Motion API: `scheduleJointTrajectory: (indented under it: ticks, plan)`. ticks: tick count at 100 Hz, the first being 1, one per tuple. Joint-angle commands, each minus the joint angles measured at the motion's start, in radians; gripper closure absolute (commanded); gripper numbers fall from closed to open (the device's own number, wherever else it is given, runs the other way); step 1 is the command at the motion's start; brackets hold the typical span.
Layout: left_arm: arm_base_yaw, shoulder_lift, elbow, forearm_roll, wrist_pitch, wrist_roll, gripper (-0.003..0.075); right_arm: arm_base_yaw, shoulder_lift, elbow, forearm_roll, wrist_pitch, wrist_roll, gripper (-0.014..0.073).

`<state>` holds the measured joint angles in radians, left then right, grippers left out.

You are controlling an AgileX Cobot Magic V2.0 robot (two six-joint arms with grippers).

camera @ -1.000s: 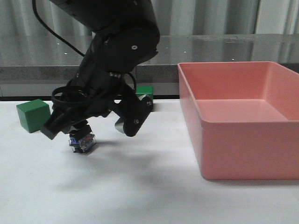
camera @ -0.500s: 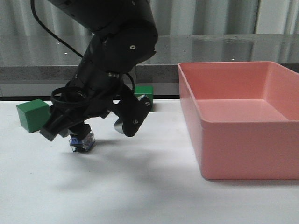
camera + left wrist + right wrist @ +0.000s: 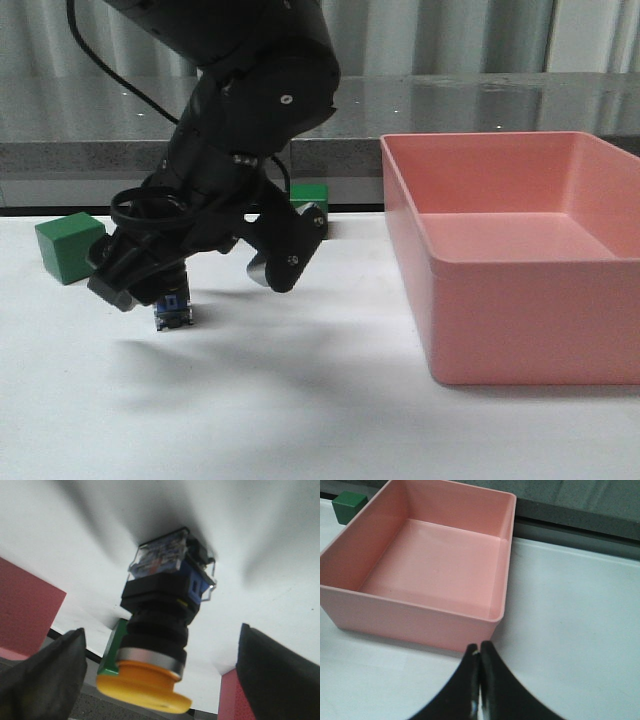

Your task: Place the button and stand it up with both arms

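The button [image 3: 173, 312] stands on its blue and clear base on the white table, under my left gripper [image 3: 150, 285]. In the left wrist view the button [image 3: 160, 605] is upright, yellow cap towards the camera, black body and square base below. My left gripper [image 3: 160, 647] is open; its fingers [image 3: 45, 675] stand well apart on either side of the cap and do not touch it. My right gripper [image 3: 480, 649] is shut and empty, high over the table just off the pink bin's near corner. It is out of the front view.
A large pink bin [image 3: 520, 300] fills the right of the table and also shows in the right wrist view [image 3: 420, 602]. One green cube [image 3: 70, 246] sits at the far left. Another [image 3: 310, 197] sits behind the left arm.
The button went from tilted in the left gripper to upright on the table. The left gripper stayed in place and its jaws opened off the button.
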<state>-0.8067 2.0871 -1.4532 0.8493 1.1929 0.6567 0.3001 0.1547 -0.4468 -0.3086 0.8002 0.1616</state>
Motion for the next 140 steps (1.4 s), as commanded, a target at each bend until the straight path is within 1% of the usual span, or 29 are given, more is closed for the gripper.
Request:
scheduleJointTrajectory:
  ticks: [1,18,37,63,68,73,78,80,86,89,92,97,106,115,125,126,132,140]
  plan:
    - [-0.009,-0.082,-0.018,0.033,0.075,-0.012,0.0131,-0.008,0.012,-0.022,-0.014,-0.063,0.002,0.0654]
    - [-0.009,-0.124,-0.018,0.014,0.082,-0.012,0.0131,-0.008,0.012,-0.022,-0.014,-0.063,0.002,0.0654]
    - [-0.009,-0.189,-0.018,-0.064,0.082,-0.012,0.0131,-0.008,0.012,-0.022,-0.014,-0.063,0.002,0.0654]
    - [-0.009,-0.324,-0.018,-0.064,0.082,-0.024,0.0141,-0.008,0.012,-0.022,-0.014,-0.062,0.002,0.0654]
    - [-0.009,-0.353,-0.018,-0.059,0.082,-0.083,0.0173,-0.008,0.012,-0.022,-0.014,-0.062,0.002,0.0654]
    - [-0.009,-0.383,-0.020,-0.052,0.082,-0.152,0.0235,-0.008,0.012,-0.022,-0.014,-0.062,0.002,0.0654]
    - [-0.005,-0.415,-0.020,-0.047,0.082,-0.195,0.0336,-0.008,0.012,-0.022,-0.014,-0.063,0.002,0.0654]
    - [-0.002,-0.428,-0.020,-0.047,0.082,-0.212,0.0364,-0.008,0.012,-0.022,-0.014,-0.064,0.002,0.0654]
    - [0.009,-0.469,-0.020,-0.047,0.082,-0.263,0.0502,-0.008,0.012,-0.022,-0.014,-0.066,0.002,0.0654]
    - [0.016,-0.488,-0.020,-0.047,0.077,-0.315,0.0564,-0.008,0.012,-0.022,-0.014,-0.066,0.002,0.0654]
    - [0.024,-0.507,-0.020,-0.047,0.066,-0.364,0.0644,-0.008,0.012,-0.022,-0.014,-0.066,0.002,0.0654]
    - [0.040,-0.541,-0.020,-0.047,0.045,-0.463,0.0741,-0.008,0.012,-0.022,-0.014,-0.066,0.002,0.0654]
    - [0.079,-0.616,-0.020,-0.047,-0.017,-0.648,0.0740,-0.008,0.012,-0.022,-0.014,-0.066,0.002,0.0654]
    - [0.107,-0.690,-0.016,-0.071,-0.123,-0.734,0.0740,-0.008,0.012,-0.022,-0.014,-0.065,0.002,0.0654]
    - [0.122,-0.780,0.022,-0.112,-0.286,-0.751,0.0740,-0.008,0.012,-0.022,-0.014,-0.065,0.002,0.0654]
    - [0.122,-0.786,0.022,-0.117,-0.286,-0.751,0.0740,-0.008,0.012,-0.022,-0.014,-0.065,0.002,0.0654]
    - [0.129,-0.848,0.076,-0.151,-0.388,-0.751,0.0740,-0.008,0.012,-0.022,-0.014,-0.065,0.002,0.0654]
    - [0.135,-0.923,0.152,-0.171,-0.478,-0.751,0.0740,-0.008,0.012,-0.022,-0.014,-0.065,0.002,0.0654]
